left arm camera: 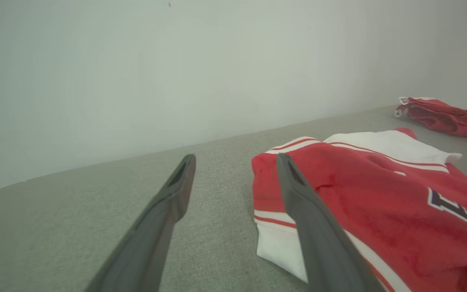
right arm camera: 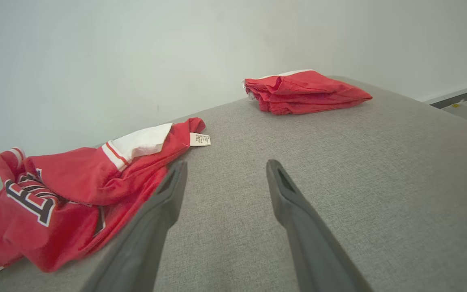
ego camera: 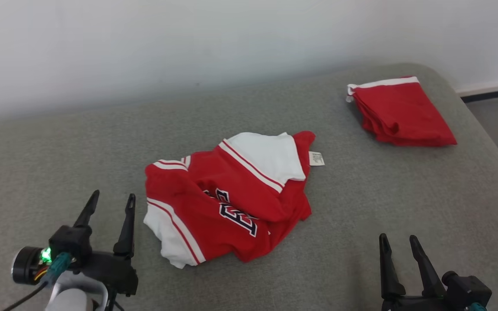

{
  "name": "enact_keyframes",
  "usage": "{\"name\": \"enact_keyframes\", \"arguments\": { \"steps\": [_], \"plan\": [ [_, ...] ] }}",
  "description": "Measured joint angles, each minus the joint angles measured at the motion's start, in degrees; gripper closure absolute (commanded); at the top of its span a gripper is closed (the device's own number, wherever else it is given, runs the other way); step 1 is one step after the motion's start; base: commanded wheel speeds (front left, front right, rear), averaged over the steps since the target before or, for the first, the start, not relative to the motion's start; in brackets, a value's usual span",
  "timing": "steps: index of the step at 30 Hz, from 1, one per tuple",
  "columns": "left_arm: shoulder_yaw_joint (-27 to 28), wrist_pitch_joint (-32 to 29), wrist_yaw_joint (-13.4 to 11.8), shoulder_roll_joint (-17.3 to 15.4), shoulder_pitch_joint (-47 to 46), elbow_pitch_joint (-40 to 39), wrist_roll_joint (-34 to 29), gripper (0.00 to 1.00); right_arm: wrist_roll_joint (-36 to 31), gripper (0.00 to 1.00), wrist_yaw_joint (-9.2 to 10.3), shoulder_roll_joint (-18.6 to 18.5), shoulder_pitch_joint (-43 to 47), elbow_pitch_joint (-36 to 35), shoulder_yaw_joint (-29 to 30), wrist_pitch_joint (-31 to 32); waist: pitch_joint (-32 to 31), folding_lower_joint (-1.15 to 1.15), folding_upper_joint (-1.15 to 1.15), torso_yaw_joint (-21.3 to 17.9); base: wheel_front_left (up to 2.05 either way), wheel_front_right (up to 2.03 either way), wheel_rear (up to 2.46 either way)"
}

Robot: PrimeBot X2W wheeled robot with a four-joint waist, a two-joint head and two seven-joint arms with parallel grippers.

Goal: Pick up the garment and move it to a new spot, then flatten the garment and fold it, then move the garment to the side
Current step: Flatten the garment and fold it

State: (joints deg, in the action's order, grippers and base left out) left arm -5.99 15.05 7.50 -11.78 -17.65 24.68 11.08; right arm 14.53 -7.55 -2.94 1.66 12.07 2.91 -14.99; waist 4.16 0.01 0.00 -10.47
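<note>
Lying crumpled near the middle of the grey upholstered surface [ego camera: 361, 194], the red-and-white garment [ego camera: 227, 198] is judged to be light, soft and limp, so sagging and bunching are to be expected when it is lifted. No grip is yet held: the left pincer [ego camera: 111, 195] is released just beside the white striped hem [ego camera: 167, 242], and the right pincer [ego camera: 398, 237] is released near the heap's right side, apart from it. A hold is best taken at edges: the hem for the left, the red corner by the label [ego camera: 316, 158] for the right. In the head view, the long axis is seen running diagonally, from near left to far right. A folded red garment [ego camera: 404, 112] is set well apart, at the far right.
</note>
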Motion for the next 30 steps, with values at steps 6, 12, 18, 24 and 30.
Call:
{"name": "enact_keyframes", "arguments": {
  "steps": [6, 12, 18, 24, 30],
  "plan": [
    [-4.6, -0.2, 0.0, -1.3, -4.7, 8.8, 3.2, 0.0, 0.0, 0.0, 0.0, 0.0, -0.9, 0.0, 0.0, 0.0, 2.0, 0.0, 0.0, -2.8, 0.0, 0.0, 0.0],
    [-7.5, -0.2, 0.0, -2.4, -7.6, 16.4, 5.2, 0.0, 0.0, 0.0, 0.0, 0.0, -1.6, -0.2, 0.1, 0.0, 4.0, 0.0, 0.0, -4.3, 0.0, 0.0, 0.0],
    [-11.3, -1.1, 0.0, -2.3, -9.8, 23.8, 6.6, 0.0, 0.0, 0.0, 0.0, 0.0, -1.9, -0.1, 0.1, 0.0, 4.8, -0.01, 0.0, -4.6, 0.0, 0.0, 0.0],
    [-15.3, -1.5, 0.0, -1.4, -12.2, 28.3, 8.6, 1.0, 0.0, 0.0, 0.0, 0.0, -2.3, 0.0, 0.1, 0.0, 4.5, -0.01, 0.0, -4.4, 0.0, 0.0, 0.0],
    [-17.5, -0.6, 0.0, -0.8, -13.0, 29.9, 10.4, 1.0, -0.2, 0.0, 0.0, 0.0, -2.0, -0.4, 0.4, 0.0, 3.4, -0.01, 0.0, -3.4, 0.0, 0.0, 0.0]
  ]
}}
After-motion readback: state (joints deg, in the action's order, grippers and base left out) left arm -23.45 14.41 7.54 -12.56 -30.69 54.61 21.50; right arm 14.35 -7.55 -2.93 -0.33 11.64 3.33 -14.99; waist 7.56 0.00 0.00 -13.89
